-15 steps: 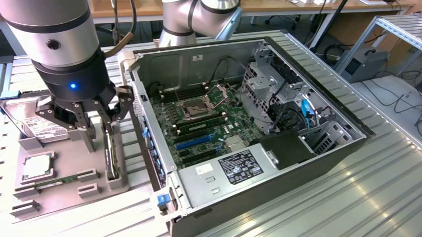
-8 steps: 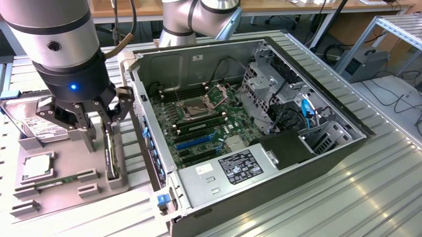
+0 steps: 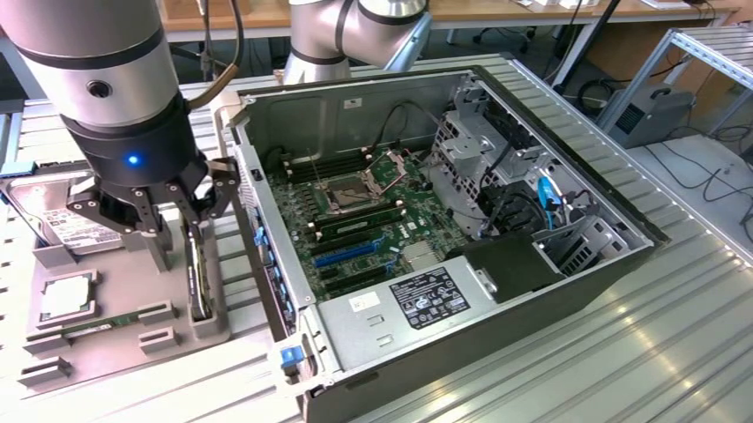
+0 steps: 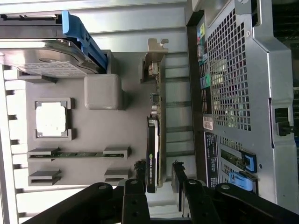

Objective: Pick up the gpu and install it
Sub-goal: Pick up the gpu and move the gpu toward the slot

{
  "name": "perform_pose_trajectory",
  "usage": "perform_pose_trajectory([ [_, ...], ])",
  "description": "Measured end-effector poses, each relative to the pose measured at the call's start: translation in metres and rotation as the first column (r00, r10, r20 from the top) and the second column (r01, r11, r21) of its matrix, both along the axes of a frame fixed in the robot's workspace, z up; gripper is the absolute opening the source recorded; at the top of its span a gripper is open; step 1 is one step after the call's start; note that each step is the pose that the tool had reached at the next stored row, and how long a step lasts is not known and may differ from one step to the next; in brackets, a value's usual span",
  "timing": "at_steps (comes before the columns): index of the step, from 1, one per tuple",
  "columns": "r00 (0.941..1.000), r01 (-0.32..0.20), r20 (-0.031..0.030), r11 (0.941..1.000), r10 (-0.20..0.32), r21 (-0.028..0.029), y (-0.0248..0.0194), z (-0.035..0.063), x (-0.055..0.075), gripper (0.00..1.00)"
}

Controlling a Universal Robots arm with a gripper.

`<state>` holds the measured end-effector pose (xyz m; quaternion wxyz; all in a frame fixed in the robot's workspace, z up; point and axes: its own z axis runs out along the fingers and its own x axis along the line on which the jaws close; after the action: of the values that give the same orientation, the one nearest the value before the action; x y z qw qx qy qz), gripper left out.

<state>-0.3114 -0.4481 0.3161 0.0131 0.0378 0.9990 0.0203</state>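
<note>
Far end of the gpu [image 3: 197,280] and part of the hard drive [image 3: 48,216] behind the tool [image 3: 165,211] in the exterior view

The arm [image 3: 94,53] consists of silver cylindrical links with dark grey bands and one round recessed fastener. The black wrist module [image 3: 136,150] carries a lit blue indicator. The gripper [image 3: 165,211] is black, with pinned linkage fingers [image 4: 133,200].
</note>
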Motion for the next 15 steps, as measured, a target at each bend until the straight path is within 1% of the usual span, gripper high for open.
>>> perform_pose_trajectory([
  [6, 1.0000, 0.000, -0.0002, 1.0000, 0.000, -0.0001, 0.0000, -0.0056, 0.0000, 0.36],
  [13, 1.0000, 0.000, -0.0001, 1.0000, 0.000, 0.0000, 0.0000, -0.0058, 0.0000, 0.36],
  [14, 1.0000, 0.000, 0.0000, 1.0000, 0.000, 0.0000, 0.0000, -0.0058, 0.0000, 0.37],
  [15, 1.0000, 0.000, -0.0001, 1.0000, 0.000, 0.0000, 0.0000, -0.0058, 0.0000, 0.43],
])
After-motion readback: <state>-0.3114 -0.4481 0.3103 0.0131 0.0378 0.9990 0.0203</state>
